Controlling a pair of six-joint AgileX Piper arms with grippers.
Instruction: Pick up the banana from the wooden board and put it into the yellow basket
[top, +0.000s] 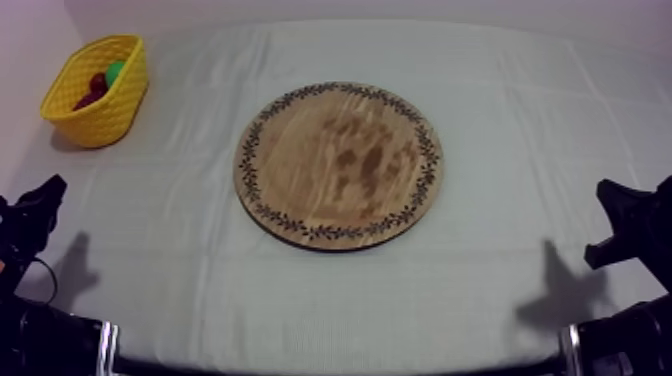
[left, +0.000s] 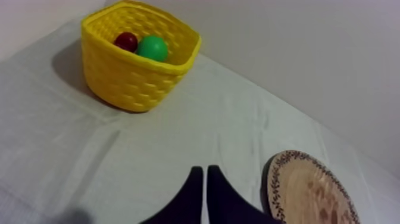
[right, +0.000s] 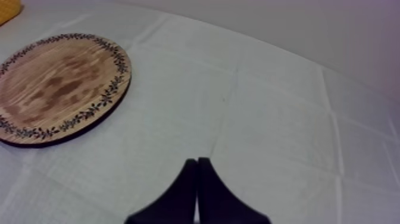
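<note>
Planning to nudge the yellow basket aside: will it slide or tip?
Probably slides: the yellow basket sits flat on the cloth. Likely light, as its woven walls look thin and only two small red fruits and a green fruit show inside. Pushed at the rim, it might tip.

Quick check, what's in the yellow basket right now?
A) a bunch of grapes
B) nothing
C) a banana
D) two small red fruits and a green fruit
D: the top view looks into the yellow basket, where two small red fruits lie beside a green fruit.
</note>
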